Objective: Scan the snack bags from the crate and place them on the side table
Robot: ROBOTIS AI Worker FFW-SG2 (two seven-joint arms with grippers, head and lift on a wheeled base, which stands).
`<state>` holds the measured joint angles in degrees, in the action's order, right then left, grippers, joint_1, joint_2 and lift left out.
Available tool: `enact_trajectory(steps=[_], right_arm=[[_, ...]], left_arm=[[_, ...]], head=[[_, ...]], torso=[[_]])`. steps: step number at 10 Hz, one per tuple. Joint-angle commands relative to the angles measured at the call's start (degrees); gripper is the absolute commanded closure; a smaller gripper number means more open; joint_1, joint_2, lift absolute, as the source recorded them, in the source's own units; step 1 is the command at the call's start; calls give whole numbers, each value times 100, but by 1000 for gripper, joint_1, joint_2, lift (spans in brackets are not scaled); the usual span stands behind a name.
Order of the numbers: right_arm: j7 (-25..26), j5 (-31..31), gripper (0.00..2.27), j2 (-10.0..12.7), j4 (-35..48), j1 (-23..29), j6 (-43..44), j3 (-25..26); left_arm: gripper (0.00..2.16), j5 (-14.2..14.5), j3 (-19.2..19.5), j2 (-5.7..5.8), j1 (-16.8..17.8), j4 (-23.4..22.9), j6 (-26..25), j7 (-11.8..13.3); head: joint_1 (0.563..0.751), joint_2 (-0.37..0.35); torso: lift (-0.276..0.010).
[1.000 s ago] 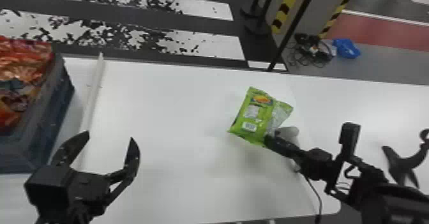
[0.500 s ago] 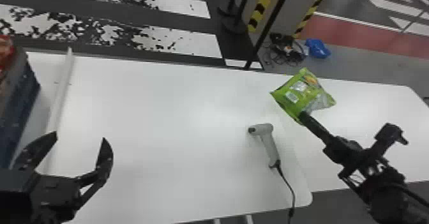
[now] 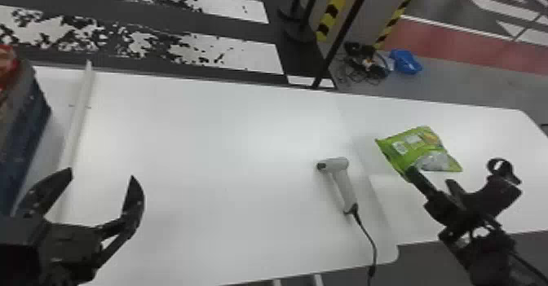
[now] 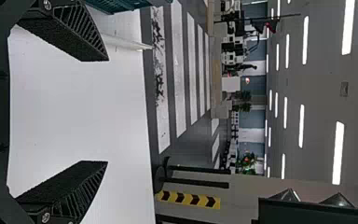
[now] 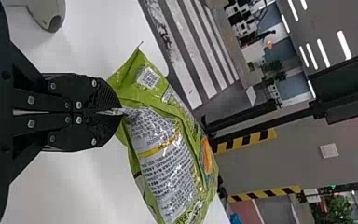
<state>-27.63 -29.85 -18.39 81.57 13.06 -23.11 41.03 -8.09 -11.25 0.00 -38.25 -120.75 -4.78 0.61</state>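
In the head view my right gripper [image 3: 414, 173] holds a green snack bag [image 3: 412, 144] by its near edge, over the side table [image 3: 489, 134] at the right. The right wrist view has the right gripper [image 5: 121, 112] pinched on the edge of the green bag [image 5: 168, 158], printed back showing. At the lower left, my left gripper [image 3: 102, 175] is open and holds nothing, above the white table; its two fingers stand wide apart in the left wrist view too, around the gripper's midpoint [image 4: 107, 111]. At the far left edge is the crate [image 3: 24, 130] with red bags [image 3: 7, 67].
A grey handheld scanner [image 3: 344, 183] lies on the white table [image 3: 204, 142] left of the bag, its cable running off the near edge. A white raised strip [image 3: 77, 122] stands beside the crate. Black posts and striped pillars rise behind the table.
The right gripper has carried the green bag rightward, away from the scanner, which was partly hidden beneath it. The head view has shifted right, leaving less of the crate visible. My left gripper stays open.
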Motion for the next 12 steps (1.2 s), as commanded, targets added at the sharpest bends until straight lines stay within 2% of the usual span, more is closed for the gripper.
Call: enact_trajectory(steps=[1, 2, 3, 6, 9, 12], right_arm=[[144, 67, 1673, -94, -440, -102, 188, -174], [267, 103, 650, -103, -519, -119, 311, -236], [355, 138, -1, -94, -545, -119, 364, -262], [513, 103, 63, 90, 0, 179, 821, -236], [531, 50, 63, 644, 1423, 935, 1366, -227], [487, 191, 66, 1162, 2584, 1832, 2631, -921]], left_arm=[[83, 0, 0, -15, -16, -2, 7, 0], [83, 0, 0, -15, -33, -10, 7, 0], [83, 0, 0, -15, -60, -19, 25, 0], [83, 0, 0, -15, -121, -72, 130, 0], [83, -26, -62, -15, -130, -72, 183, -35], [80, -123, -114, -15, -130, -63, 236, -140]], head=[[695, -350], [695, -350], [695, -350], [695, -350], [695, -350], [695, -350]], torso=[[-94], [-94], [-94], [-94], [-94], [-94]])
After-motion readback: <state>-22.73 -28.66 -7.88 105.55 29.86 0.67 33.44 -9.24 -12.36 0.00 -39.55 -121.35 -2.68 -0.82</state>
